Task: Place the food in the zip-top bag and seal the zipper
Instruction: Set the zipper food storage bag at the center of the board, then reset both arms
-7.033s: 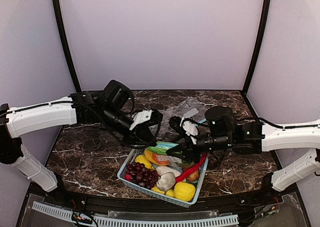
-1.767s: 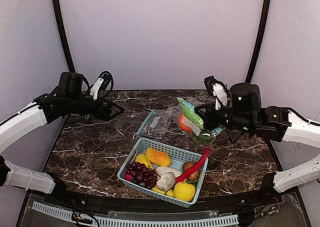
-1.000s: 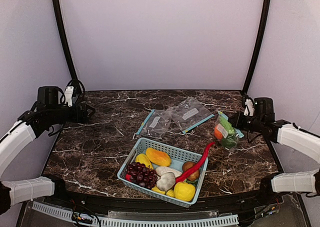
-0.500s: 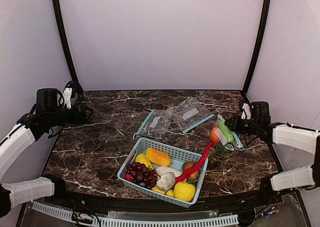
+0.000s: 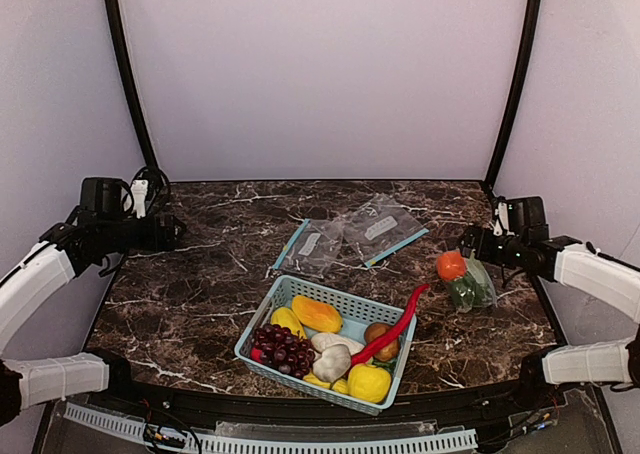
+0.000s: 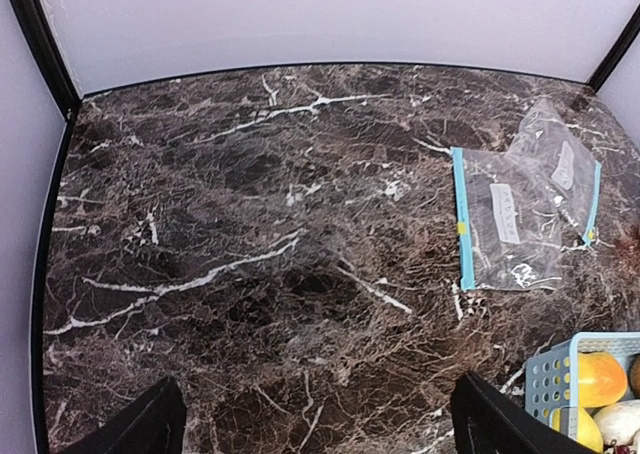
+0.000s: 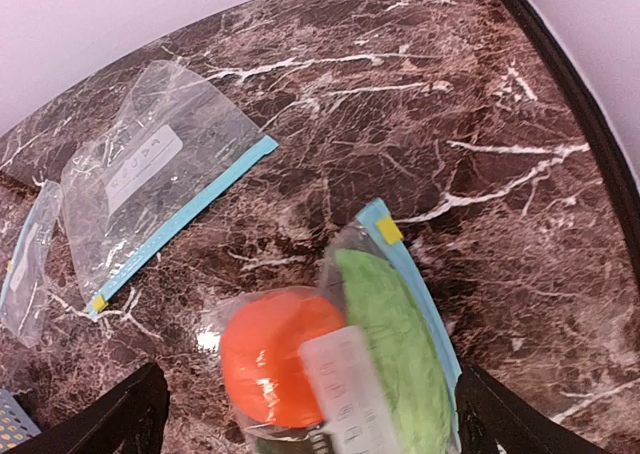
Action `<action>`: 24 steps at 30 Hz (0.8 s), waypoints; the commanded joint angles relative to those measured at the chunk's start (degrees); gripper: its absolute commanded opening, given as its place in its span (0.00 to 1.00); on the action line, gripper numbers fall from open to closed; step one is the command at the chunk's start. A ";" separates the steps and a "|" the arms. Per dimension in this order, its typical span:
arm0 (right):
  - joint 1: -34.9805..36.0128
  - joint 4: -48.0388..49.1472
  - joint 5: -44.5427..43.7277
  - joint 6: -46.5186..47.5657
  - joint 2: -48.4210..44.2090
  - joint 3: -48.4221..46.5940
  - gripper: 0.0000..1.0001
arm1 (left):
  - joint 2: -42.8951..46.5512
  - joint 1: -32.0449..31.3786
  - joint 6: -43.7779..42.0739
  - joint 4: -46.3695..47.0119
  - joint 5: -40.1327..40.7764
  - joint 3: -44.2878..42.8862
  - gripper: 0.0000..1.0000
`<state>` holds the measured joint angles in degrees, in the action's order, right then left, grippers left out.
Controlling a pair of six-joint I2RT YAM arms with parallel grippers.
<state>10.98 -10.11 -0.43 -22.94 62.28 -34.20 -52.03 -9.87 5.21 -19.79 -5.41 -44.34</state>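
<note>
The zip-top bag (image 5: 466,282) is falling toward the marble table at the right, holding the food. Through its clear plastic (image 7: 345,374) I see the orange (image 7: 272,359), the light green gourd (image 7: 395,349) and a dark edge below them. The light blue zipper (image 7: 418,299) runs along the bag's right side, with a yellow tab at its far end. My right gripper (image 7: 312,436) hovers open just above the bag (image 5: 468,244), its fingers apart on either side without touching it. My left gripper (image 6: 320,436) is open over bare marble at the far left (image 5: 170,236).
Two empty clear bags (image 5: 350,234) with blue zippers lie flat at the table's middle back (image 6: 512,212) (image 7: 150,179). A light blue basket (image 5: 345,290) near the front holds grapes, a long red chili (image 5: 395,326) and other produce. Black frame posts stand at the back corners.
My right gripper opened and let go of the filled bag, which is now falling toward the table. The left arm moved away to the left.
</note>
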 commanded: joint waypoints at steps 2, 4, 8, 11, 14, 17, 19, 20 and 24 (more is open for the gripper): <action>-0.26 -6.04 -6.93 1.95 0.20 -4.66 0.99 | -2.77 0.37 0.86 -3.94 4.14 -2.12 0.93; -0.26 -6.83 -7.14 2.62 0.98 -5.71 0.99 | -2.70 0.44 0.93 -3.82 4.59 -2.15 0.94; -0.27 -8.35 -5.52 3.69 0.52 -7.87 0.99 | -2.12 0.46 2.27 -2.89 4.17 -2.33 0.96; -0.27 -8.19 -4.15 5.54 -2.37 -8.30 0.99 | -1.78 0.40 3.74 -2.70 4.63 -3.70 0.98; -0.27 -6.50 -4.03 8.05 -7.33 -7.37 0.99 | -1.07 0.46 3.67 -2.75 4.70 -4.92 0.99; -0.31 -4.38 -5.62 10.66 -12.87 -5.49 0.99 | -0.20 0.39 1.98 -3.02 4.70 -6.14 0.99; -0.26 -2.59 -6.12 12.19 -16.90 -3.70 0.99 | 2.16 0.38 0.71 -2.88 6.17 -6.19 0.99; -0.29 -1.58 -6.17 12.43 -18.87 -2.63 0.99 | 2.92 0.33 -0.02 -2.66 6.27 -5.69 0.99; -0.28 2.98 -4.39 13.26 -25.81 1.67 0.99 | 7.10 0.35 -1.81 -0.29 6.37 -2.69 0.99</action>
<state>10.92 -12.67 -5.39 -12.21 40.66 -36.56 -48.56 -9.85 5.98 -21.69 -0.10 -49.15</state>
